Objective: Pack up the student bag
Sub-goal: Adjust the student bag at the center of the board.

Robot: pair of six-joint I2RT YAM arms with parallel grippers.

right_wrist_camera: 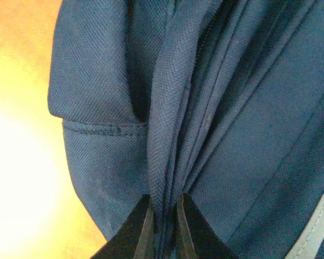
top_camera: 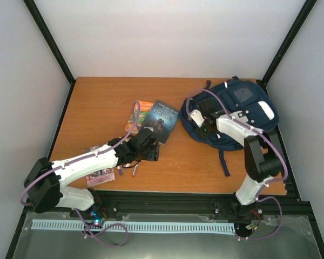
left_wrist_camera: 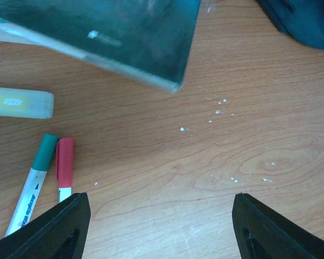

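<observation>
Right pincer (right_wrist_camera: 164, 200) fingers are sitting nearest the lens, drawn narrow and nipping a raised fold of navy fabric beside a zip line. That fold belongs to the student bag (top_camera: 235, 108), which is lying on the table (top_camera: 97, 102) directly beneath and around this pincer. Judgement: the pinch is serving to lift or part the opening so that items can go in; no open mouth is showing yet.

Left pincer (left_wrist_camera: 159, 213) is hanging wide over bare table, gripping nothing. Just ahead of it a dark book (left_wrist_camera: 124, 32) is lying, partly overlapping an orange book (top_camera: 144, 109). Off to one side, near one fingertip, a green-capped marker (left_wrist_camera: 38, 172) and a red-capped marker (left_wrist_camera: 65, 167) are lying side by side, with a yellow highlighter (left_wrist_camera: 19, 102) just beyond them. Judgement: this pincer is standing ready beside the goods, well apart from the bag, pending access. Risk: so thin a fold may be slipping free under tension
</observation>
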